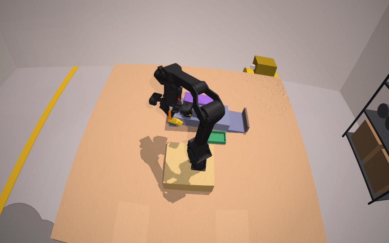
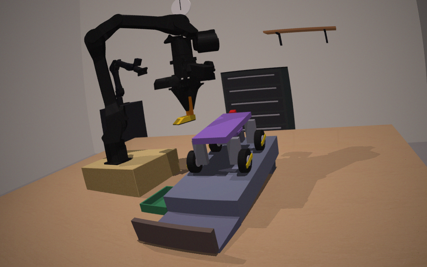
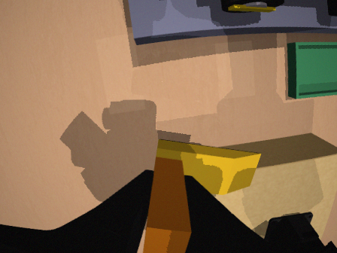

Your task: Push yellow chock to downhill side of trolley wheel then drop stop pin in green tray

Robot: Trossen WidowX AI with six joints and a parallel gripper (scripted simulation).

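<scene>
My gripper (image 2: 189, 108) (image 3: 167, 181) is shut on the orange handle of the yellow chock (image 1: 175, 121) (image 2: 185, 119) (image 3: 211, 163). It holds the chock in the air, near the ramp's uphill end on the robot's side, touching nothing else. The purple-topped trolley (image 1: 197, 97) (image 2: 217, 127) stands on the ramp (image 1: 222, 118) (image 2: 204, 185) (image 3: 169, 22). In the wrist view only part of one near-side wheel (image 3: 278, 3) shows. The red head of the stop pin (image 1: 179, 99) (image 2: 232, 111) shows at the trolley's uphill end. The green tray (image 1: 225, 137) (image 2: 153, 208) (image 3: 292, 71) holds nothing that I can see.
The tan base block (image 1: 188, 188) (image 2: 110, 181) (image 3: 308, 188) carries the arm and stands beside the tray. A brown end board (image 1: 245, 120) (image 2: 173, 236) closes the ramp's downhill end. The arm hides part of the trolley in the top view.
</scene>
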